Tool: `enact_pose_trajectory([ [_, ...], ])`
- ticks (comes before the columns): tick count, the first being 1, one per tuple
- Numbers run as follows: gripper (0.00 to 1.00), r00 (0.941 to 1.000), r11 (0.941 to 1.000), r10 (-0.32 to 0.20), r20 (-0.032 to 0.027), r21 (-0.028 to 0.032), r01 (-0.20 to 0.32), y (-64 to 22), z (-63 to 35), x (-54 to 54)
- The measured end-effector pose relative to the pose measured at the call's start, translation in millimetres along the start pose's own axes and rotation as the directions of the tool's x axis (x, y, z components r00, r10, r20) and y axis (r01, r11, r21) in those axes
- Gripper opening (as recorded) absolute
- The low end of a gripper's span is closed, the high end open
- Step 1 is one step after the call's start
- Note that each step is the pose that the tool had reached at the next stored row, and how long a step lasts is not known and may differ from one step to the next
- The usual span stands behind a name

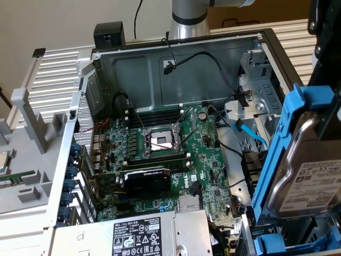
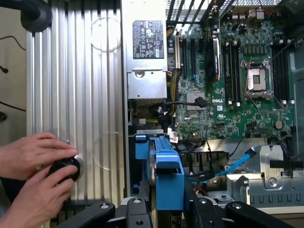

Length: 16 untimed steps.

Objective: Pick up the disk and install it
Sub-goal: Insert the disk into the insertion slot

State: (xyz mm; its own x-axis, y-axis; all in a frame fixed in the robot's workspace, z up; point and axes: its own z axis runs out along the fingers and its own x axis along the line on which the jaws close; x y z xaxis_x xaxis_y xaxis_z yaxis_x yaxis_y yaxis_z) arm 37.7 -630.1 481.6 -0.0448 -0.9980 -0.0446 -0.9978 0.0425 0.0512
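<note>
Gripper [image 2: 168, 208] is clamped on the disk [image 1: 311, 178], jaws pinching its blue rails. The disk hangs on edge, a bit tilted, up off the motherboard [image 1: 160, 154] toward the exterior view's right, by the drive bay end. A person's hands [image 2: 35, 161] rest on a black knob [image 2: 64, 167], well apart from the motherboard.

Lighting bright, even, diffuse. Pale sheen on ribbed metal surface [image 2: 76, 71]; soft shadows lie low inside the computer case [image 1: 176, 74]. Colours natural.

Open case [image 1: 186, 74]: motherboard [image 1: 213, 176], graphics card [image 1: 146, 181], power supply [image 1: 176, 234].
</note>
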Motion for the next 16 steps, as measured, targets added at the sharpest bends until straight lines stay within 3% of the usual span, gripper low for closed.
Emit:
enact_pose_trajectory([
  [16, 0.37, 0.9999, 0.9999, -0.013, -0.0002, 0.0004, 0.013, 0.6, 0.1, -1.9],
])
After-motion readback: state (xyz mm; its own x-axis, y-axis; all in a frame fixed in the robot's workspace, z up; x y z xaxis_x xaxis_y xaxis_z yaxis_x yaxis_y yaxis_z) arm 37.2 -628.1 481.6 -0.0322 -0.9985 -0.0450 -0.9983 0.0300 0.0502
